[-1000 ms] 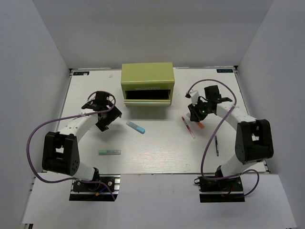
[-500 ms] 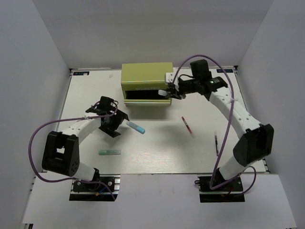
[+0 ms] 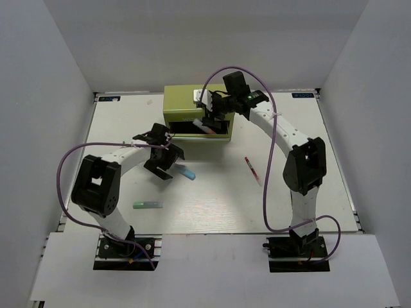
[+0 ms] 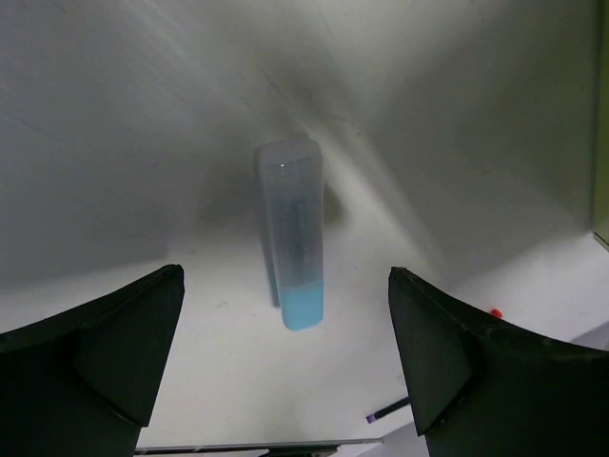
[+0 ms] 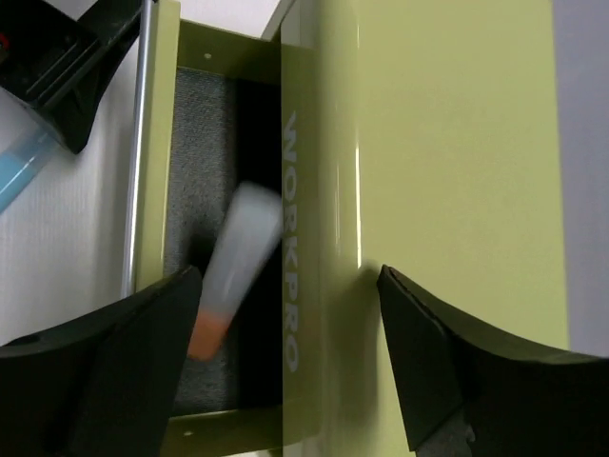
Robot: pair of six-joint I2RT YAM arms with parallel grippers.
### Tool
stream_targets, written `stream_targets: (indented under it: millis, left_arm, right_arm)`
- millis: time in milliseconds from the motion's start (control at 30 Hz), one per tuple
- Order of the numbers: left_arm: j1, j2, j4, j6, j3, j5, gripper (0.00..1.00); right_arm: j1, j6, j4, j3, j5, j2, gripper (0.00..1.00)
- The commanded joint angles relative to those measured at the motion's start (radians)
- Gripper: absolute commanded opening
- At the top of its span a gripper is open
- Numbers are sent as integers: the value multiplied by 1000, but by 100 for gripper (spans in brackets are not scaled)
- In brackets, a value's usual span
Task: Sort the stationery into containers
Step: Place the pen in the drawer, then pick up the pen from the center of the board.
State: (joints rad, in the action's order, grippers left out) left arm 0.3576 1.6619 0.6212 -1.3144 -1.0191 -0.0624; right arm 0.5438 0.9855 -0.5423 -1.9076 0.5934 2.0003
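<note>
I've swung the right fingers (image 5: pixel 457 362) over the open drawer (image 5: pixel 195 143) of the olive-green metal tool chest (image 3: pixel 196 99). Spread apart, they drop the orange-grey marker (image 5: pixel 238 267), which may bounce out. Left fingers (image 4: pixel 95 343) gape too.

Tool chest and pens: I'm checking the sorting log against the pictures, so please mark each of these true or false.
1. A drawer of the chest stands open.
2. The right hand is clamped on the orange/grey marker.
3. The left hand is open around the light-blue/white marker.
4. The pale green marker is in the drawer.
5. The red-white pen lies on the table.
1. True: the tool chest has its drawer open.
2. False: the right hand is open. The orange/grey marker, blurred, is over the drawer.
3. True: the left hand is spread, and the light-blue/white marker lies between its fingers.
4. False: the pale green marker lies on the table.
5. True: the red-white pen lies on the table.
</note>
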Motion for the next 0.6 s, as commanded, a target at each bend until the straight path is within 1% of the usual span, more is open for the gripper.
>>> stream_targets:
  millis: [0, 133, 267, 367, 467, 500, 533, 567]
  left_arm:
    - [32, 4, 63, -25, -36, 48, 98]
    - [52, 42, 104, -46, -53, 73, 97]
    - [81, 134, 184, -57, -128, 95, 94]
    - [92, 168, 195, -57, -141, 104, 93]
    - [103, 177, 230, -66, -150, 124, 85]
    - [112, 177, 245, -75, -150, 136, 81]
    - [112, 177, 261, -85, -150, 136, 75]
    - [112, 168, 270, -85, -118, 136, 73]
  right_arm:
    - [2, -44, 31, -30, -20, -43, 84]
    - [-1, -73, 90, 80, -20, -99, 85]
    - [-2, -113, 125, 127, -10, -140, 85]
    - [-5, -122, 137, 162, -7, -166, 85]
    - [-4, -128, 160, 208, -7, -202, 85]
    - [-2, -130, 166, 216, -4, -216, 85]
    - [-4, -130, 179, 225, -3, -221, 85]
    - [-5, -133, 185, 238, -1, -235, 85]
